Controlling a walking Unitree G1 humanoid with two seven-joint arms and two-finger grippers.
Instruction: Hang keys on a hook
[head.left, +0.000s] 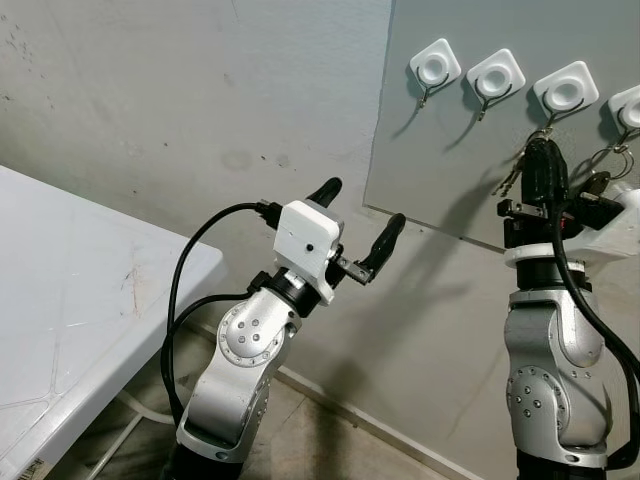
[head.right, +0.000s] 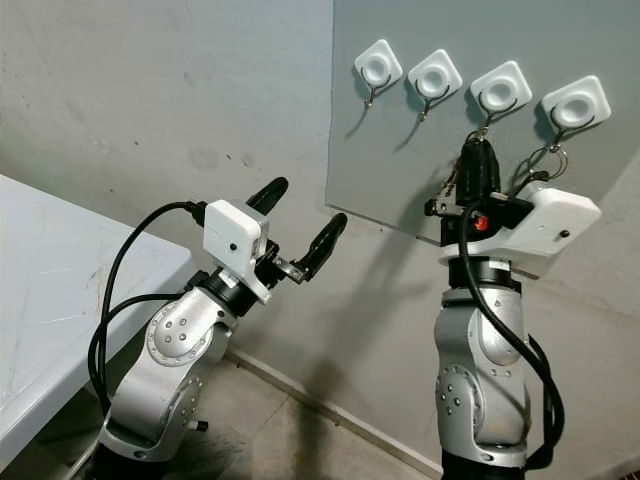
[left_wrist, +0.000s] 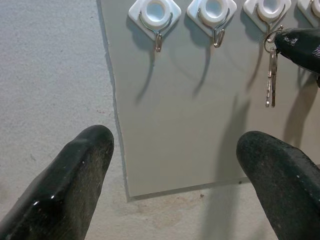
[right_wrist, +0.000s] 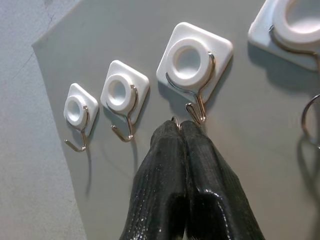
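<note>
1. The right gripper (right_wrist: 181, 125) was raised to a grey panel (head.left: 450, 150) fixed on the wall, its black fingers (right_wrist: 165, 190) pressed together just below the third hook (right_wrist: 197, 107) from the left.
2. The pinched fingers had hold of a key ring (right_wrist: 175, 120), a sliver of which showed at their tips, right beside the hook's wire bend; whether the ring was over the wire could not be told.
3. The keys (left_wrist: 270, 80) hung straight down from the ring, against the panel, under the third white hook mount (head.left: 566, 92).
4. The left gripper (head.left: 358, 225) was held up lower and to the left, near the panel's bottom left corner, its fingers (left_wrist: 75, 180) spread wide and holding nothing.
5. Two bare hooks (left_wrist: 158, 42) stood to the left of the keys, and another ring (head.right: 556, 155) hung from the fourth hook on the right.
6. A white table (head.left: 90, 300) stood at the far left.
</note>
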